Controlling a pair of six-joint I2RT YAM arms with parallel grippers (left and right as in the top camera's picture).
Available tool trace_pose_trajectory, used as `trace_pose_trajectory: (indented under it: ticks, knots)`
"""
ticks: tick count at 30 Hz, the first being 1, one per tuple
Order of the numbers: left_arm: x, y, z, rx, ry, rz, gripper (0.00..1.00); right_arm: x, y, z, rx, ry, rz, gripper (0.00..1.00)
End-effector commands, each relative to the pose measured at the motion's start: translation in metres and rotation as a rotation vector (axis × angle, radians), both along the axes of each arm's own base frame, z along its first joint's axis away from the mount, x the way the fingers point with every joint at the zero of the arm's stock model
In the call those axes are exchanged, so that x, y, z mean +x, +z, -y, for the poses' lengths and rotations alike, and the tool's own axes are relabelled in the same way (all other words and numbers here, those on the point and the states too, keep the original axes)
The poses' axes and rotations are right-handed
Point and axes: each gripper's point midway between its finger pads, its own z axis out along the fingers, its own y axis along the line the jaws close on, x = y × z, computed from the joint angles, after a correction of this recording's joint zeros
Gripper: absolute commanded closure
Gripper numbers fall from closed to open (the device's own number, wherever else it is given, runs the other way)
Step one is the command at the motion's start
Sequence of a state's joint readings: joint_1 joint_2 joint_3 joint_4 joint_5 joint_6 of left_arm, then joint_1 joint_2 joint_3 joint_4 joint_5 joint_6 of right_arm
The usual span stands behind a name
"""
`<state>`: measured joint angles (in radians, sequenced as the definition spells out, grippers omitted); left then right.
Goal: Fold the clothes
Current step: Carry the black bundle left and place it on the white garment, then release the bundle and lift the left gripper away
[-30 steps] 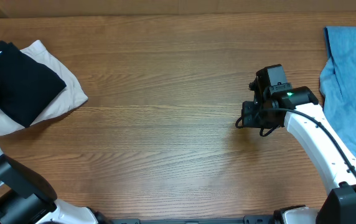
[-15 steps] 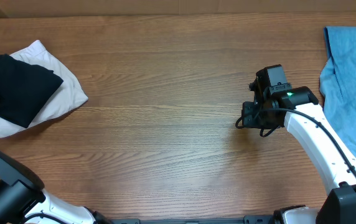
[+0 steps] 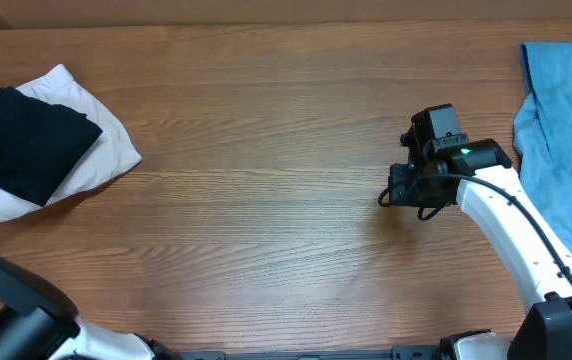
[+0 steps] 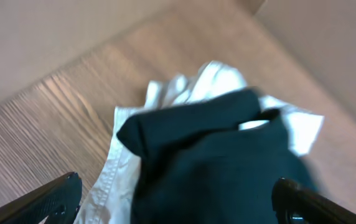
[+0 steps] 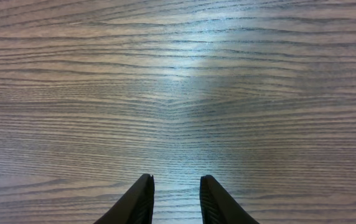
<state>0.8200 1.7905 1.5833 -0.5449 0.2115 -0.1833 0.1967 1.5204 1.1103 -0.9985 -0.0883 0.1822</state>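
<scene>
At the far left, the left gripper (image 4: 175, 185) is spread wide and empty above the folded plain black shirt (image 4: 215, 155). The shirt lies on the crumpled white trousers (image 4: 119, 168) at the left edge of the brown wooden table (image 3: 266, 200). My right gripper (image 5: 177, 199) hangs mid-table, fingers narrowly parted, pinching nothing. Beyond it, the light blue jeans (image 3: 566, 130) lie at the right edge.

Shirt (image 3: 31, 140) lies on trousers (image 3: 103, 155) at table's (image 3: 266, 200) left (jeans (image 3: 566, 130) far right).
</scene>
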Motion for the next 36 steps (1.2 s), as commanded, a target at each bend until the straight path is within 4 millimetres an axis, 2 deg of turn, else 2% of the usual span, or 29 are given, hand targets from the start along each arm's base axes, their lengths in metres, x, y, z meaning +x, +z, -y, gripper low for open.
trace_pose_trajectory:
  ticks: [1, 4, 5, 6, 8, 11, 17, 19, 22, 24, 26, 32, 36]
  knots:
    - [-0.001, 0.093, 0.026, 0.067, -0.053, 0.172, 0.00, 0.004, 0.005, 0.002, -0.007, 0.002, 0.020, 0.71]
    - [0.010, 0.117, 0.064, 0.054, -0.169, 0.231, 0.00, 0.005, 0.005, 0.002, -0.005, 0.001, 0.023, 0.57]
    - [0.014, 0.122, 0.077, 0.059, -0.204, 0.236, 0.00, 0.005, 0.005, 0.001, -0.001, 0.002, 0.026, 0.50]
    - [0.019, 0.125, 0.094, 0.069, -0.249, 0.230, 0.00, 0.006, 0.006, -0.001, 0.008, 0.004, 0.030, 0.35]
    - [0.030, 0.127, 0.128, 0.087, -0.343, 0.208, 0.00, 0.008, 0.007, -0.005, 0.032, 0.009, 0.037, 0.16]
    - [0.046, 0.118, 0.190, 0.089, -0.487, 0.143, 0.00, 0.014, 0.011, -0.015, 0.085, 0.022, 0.062, 0.00]
    - [0.061, 0.095, 0.308, 0.155, -0.751, 0.008, 0.00, 0.035, 0.019, -0.022, 0.122, 0.032, 0.153, 0.00]
    - [0.060, 0.090, 0.339, 0.175, -0.807, -0.023, 0.00, 0.044, 0.023, -0.024, 0.130, 0.033, 0.194, 0.00]
    - [0.054, 0.080, 0.373, 0.218, -0.864, -0.087, 0.00, 0.063, 0.033, -0.027, 0.141, 0.037, 0.280, 0.00]
    - [0.047, 0.073, 0.390, 0.219, -0.902, -0.122, 0.00, 0.075, 0.039, -0.027, 0.138, 0.033, 0.338, 0.00]
    - [0.038, 0.066, 0.401, 0.210, -0.932, -0.162, 0.00, 0.078, 0.041, -0.026, 0.133, 0.031, 0.355, 0.00]
    - [-0.001, 0.039, 0.396, 0.123, -0.918, -0.350, 0.00, 0.058, 0.035, -0.022, 0.113, 0.044, 0.281, 0.00]
    - [-0.021, 0.034, 0.395, 0.103, -0.924, -0.401, 0.00, 0.050, 0.065, -0.014, 0.116, -0.039, 0.338, 0.00]
